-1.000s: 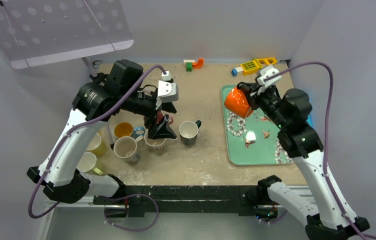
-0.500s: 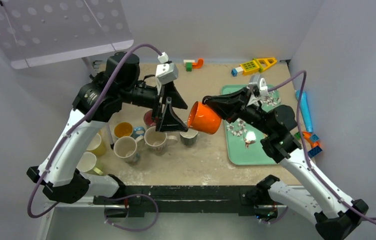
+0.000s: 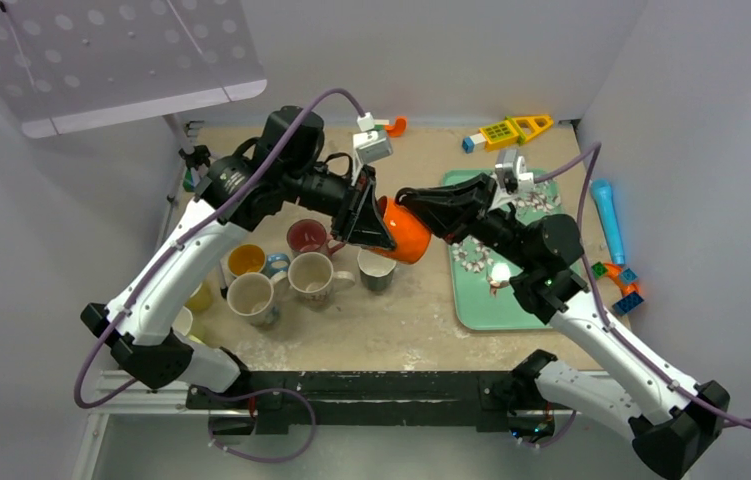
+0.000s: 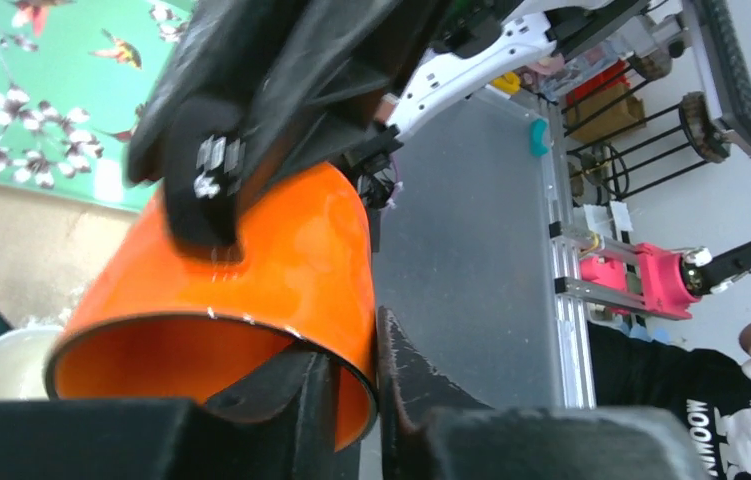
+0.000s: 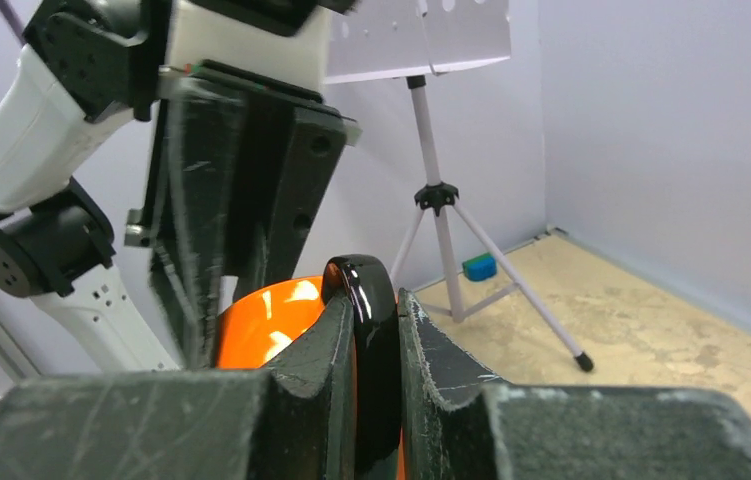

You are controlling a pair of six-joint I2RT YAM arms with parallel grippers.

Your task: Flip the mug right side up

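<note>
Top external: we held the orange mug point(image 3: 406, 233) sideways, right gripper point(image 5: 376, 345) pinching its handle point(image 5: 361, 285), left gripper point(image 4: 356, 400) clamping its rim point(image 4: 201, 318) (not yet upright).

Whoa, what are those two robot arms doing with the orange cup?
They are sharing the orange mug in the air above the table. The right tool grips its dark handle, and the left tool pinches its rim from inside and outside. The mug lies on its side, mouth toward the left tool, so it is not right side up yet.
</note>
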